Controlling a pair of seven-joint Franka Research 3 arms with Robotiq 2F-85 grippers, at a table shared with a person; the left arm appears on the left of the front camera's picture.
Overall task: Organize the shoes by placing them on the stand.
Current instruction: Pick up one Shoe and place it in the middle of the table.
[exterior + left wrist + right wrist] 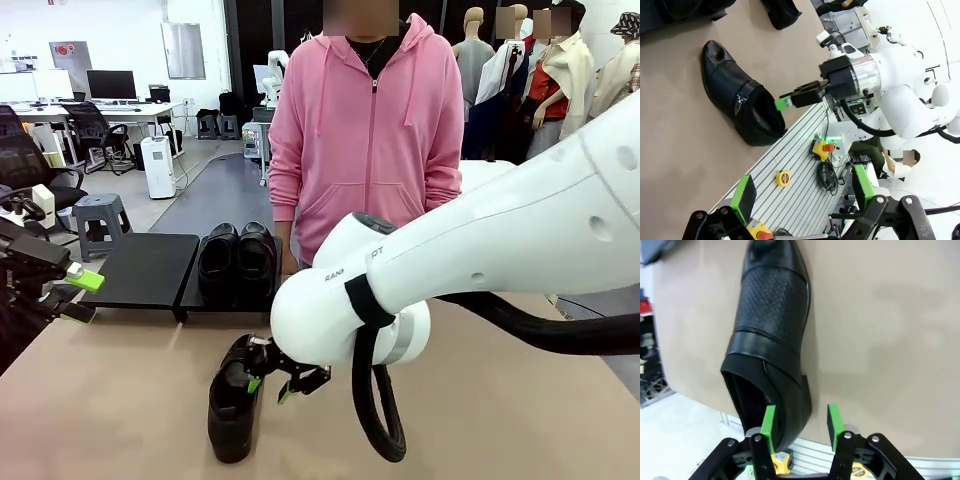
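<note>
One of two shoes on the tan table [120, 400] stood upright, well in front of the stand [140, 270] and toward the robot's edge, with its toe turned toward the stand. The right claw [265, 388] [801, 427] was at the shoe's heel, on the side away from the stand. Its green pads [769, 426] were parted, with the heel rim between them and a gap showing at the outer pad, so nothing was pinched. A pair of shoes [237, 262] sat side by side on the stand's right panel, and the left panel was bare. A person in a pink hoodie [365, 130] stood behind the table, to the right of the stand. The left claw [82, 296] [802, 192] hung to the left of the stand with its fingers spread wide, holding nothing.
</note>
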